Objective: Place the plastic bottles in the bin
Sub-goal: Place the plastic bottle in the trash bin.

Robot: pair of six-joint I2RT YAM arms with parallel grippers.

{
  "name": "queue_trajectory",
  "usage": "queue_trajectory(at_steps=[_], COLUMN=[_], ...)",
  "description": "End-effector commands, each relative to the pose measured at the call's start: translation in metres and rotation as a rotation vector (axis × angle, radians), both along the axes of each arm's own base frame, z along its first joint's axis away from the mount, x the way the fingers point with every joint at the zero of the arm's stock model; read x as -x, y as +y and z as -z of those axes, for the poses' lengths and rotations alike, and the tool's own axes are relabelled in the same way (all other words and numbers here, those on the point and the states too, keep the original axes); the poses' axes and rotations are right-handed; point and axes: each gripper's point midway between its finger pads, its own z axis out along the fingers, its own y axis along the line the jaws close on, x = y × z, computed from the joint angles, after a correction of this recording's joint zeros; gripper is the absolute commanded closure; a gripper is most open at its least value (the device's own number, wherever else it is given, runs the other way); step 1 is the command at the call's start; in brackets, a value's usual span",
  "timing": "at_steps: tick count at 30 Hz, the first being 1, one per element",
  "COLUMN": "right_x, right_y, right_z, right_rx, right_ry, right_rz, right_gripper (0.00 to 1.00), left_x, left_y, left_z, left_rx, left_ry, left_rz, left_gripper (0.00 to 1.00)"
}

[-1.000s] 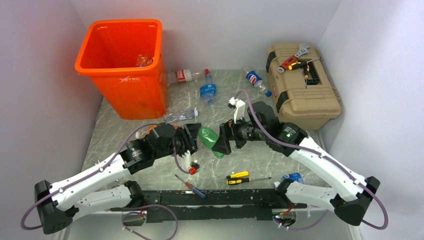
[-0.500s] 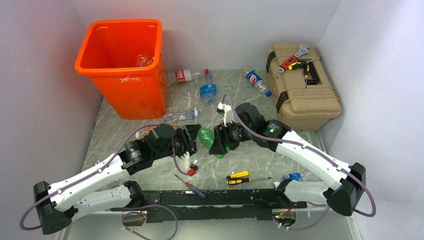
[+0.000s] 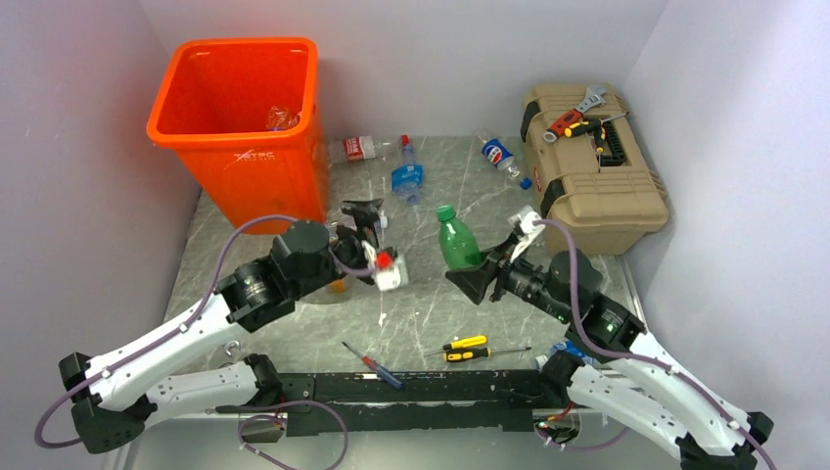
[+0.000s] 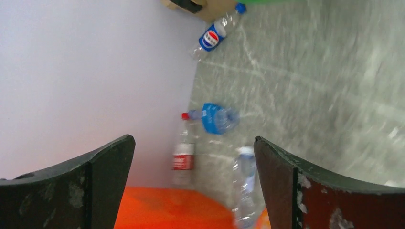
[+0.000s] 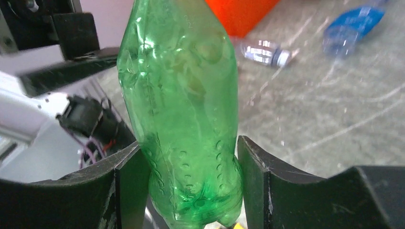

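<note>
While clamping the green bottle (image 3: 456, 240) by its base in the right pincer (image 5: 186, 157), holds it mid-carry over the desk (image 3: 431, 313), well apart from the bin (image 3: 264, 186). Shows left pincer (image 4: 193, 148) splayed, empty. Next: pass it to the left pincer, then release.

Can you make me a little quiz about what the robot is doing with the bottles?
1. True or false: the left gripper is shut on a bottle.
2. The right gripper holds a bottle of which colour? A red, B green, C blue.
3. What lies on top of the tan toolbox?

Key: 1 false, it is open and empty. 2 B. 3 tools.
</note>
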Motion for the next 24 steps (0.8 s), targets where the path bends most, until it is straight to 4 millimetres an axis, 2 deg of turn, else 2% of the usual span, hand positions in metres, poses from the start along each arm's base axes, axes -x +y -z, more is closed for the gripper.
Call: queue_trajectory(at_steps=[1, 4, 6, 8, 11, 14, 21, 24], right_x=[-0.020, -0.023, -0.024, -0.024, -0.024, -0.024, -0.018, -0.019], right_y=[-0.007, -0.011, -0.012, -0.011, -0.008, -0.005, 0.011, 0.012], right_z=[-0.027, -0.026, -0.026, -0.025, -0.022, -0.020, -0.021, -0.020], right_rx=[-0.167, -0.217, -0.241, -0.261, -0.279, -0.287, -0.300, -0.296], right_ry=[-0.167, -0.198, -0.210, -0.216, -0.213, -0.210, -0.204, -0.199], right_rz=[0.111, 0.142, 0.150, 0.150, 0.143, 0.130, 0.044, 0.046], right_gripper=[0.69, 0.69, 0.70, 0.70, 0.71, 0.71, 0.71, 0.71], left_x=[0.014, 0.032, 0.031, 0.028, 0.027, 0.027, 0.012, 0.013], left_y=[-0.022, -0.049, -0.056, -0.063, -0.076, -0.085, -0.112, -0.117], left_z=[-0.048, -0.060, -0.078, -0.085, -0.095, -0.103, -0.102, -0.103], left_rx=[0.594, 0.810, 1.005, 1.091, 1.120, 1.130, 1.065, 1.049], left_ry=[0.568, 0.811, 0.918, 1.032, 1.169, 1.209, 1.268, 1.277], left_rz=[-0.145, -0.046, -0.019, -0.005, 0.056, 0.095, 0.079, 0.100], left_gripper=[0.01, 0.01, 0.01, 0.01, 0.01, 0.04, 0.29, 0.32])
